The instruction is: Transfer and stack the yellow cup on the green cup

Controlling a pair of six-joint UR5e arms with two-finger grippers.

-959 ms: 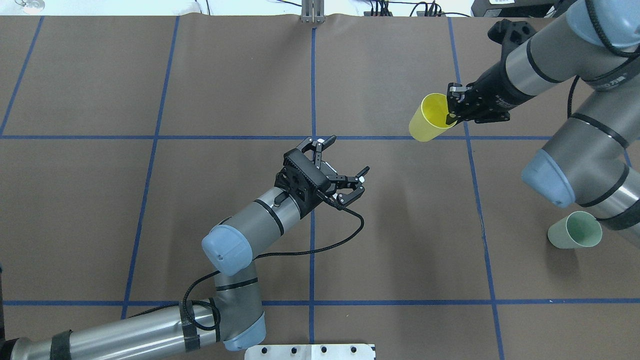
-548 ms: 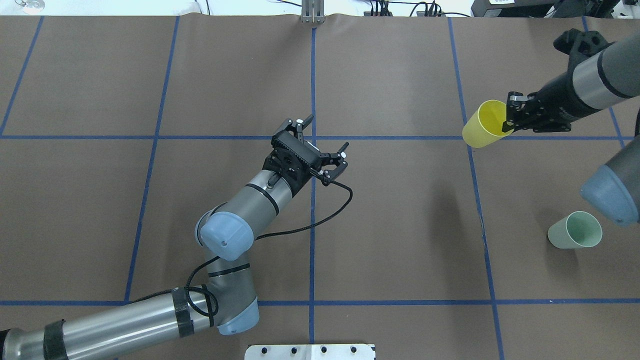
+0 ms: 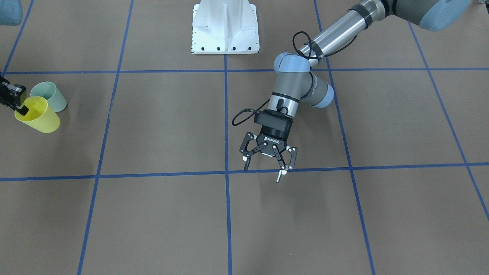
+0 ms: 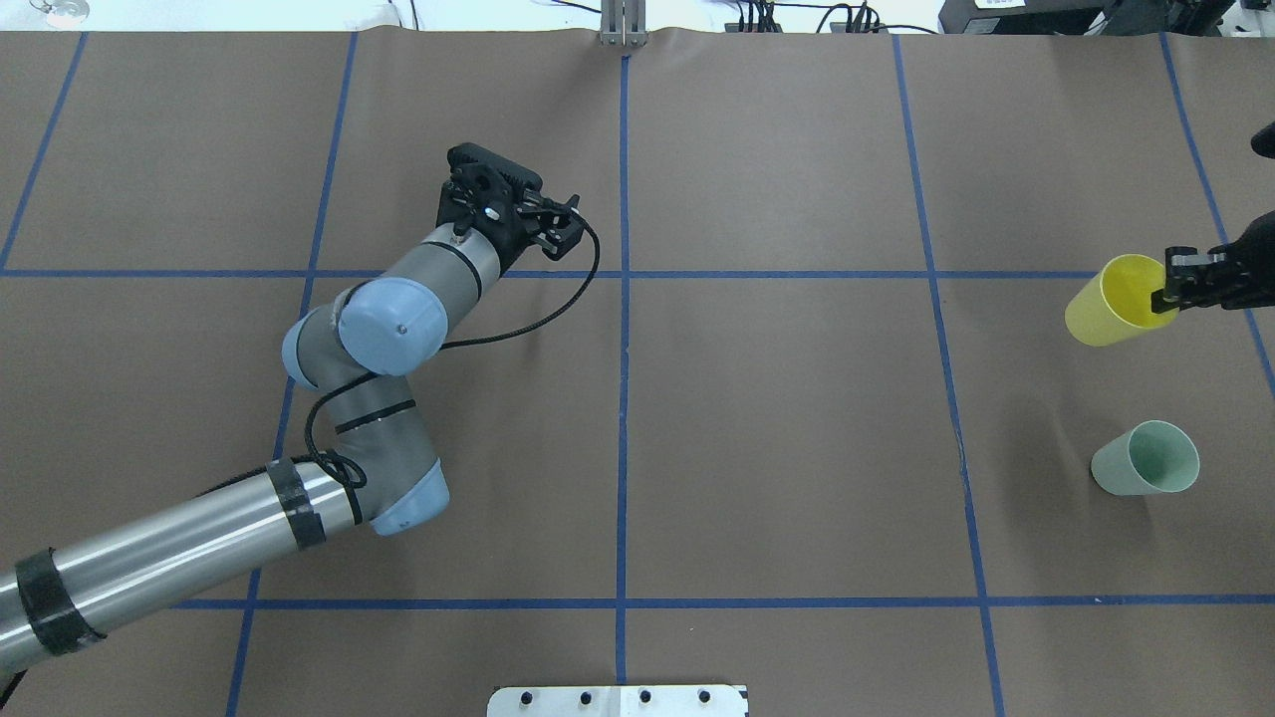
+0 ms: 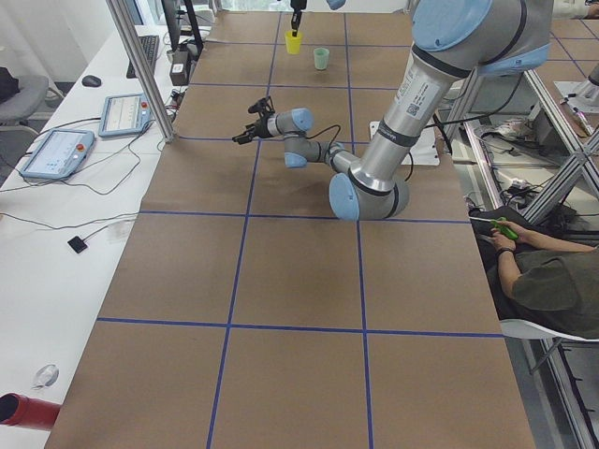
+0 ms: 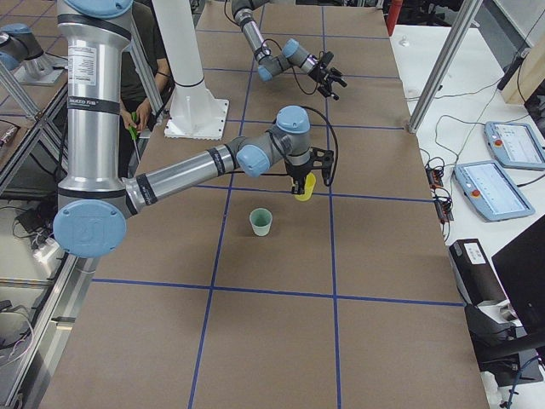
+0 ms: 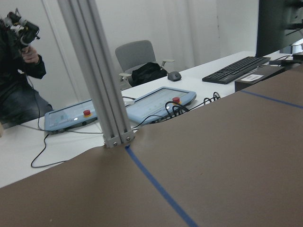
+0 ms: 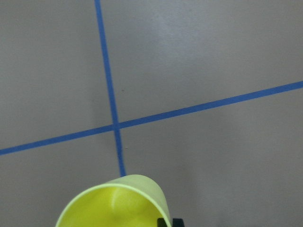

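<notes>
Rim of the yellow cup [image 4: 1108,307] is pinched by the right gripper [image 4: 1163,297], with the jaws closed on the wall and one finger inside. The cup is held above the brown table [image 4: 797,398], near the green cup [image 4: 1146,460] but apart from it. The green cup is standing mouth up on the table. The left gripper [image 3: 263,172] is spread wide, nothing is held in it, and it is hanging above a blue tape line [image 3: 344,168].

We saw the brown table cover [image 7: 227,161] crossed by blue tape [image 7: 156,187], an aluminium post [image 7: 97,75] at its far edge, two teach pendants [image 7: 161,101] beyond, and a keyboard [image 7: 235,69] far right.
</notes>
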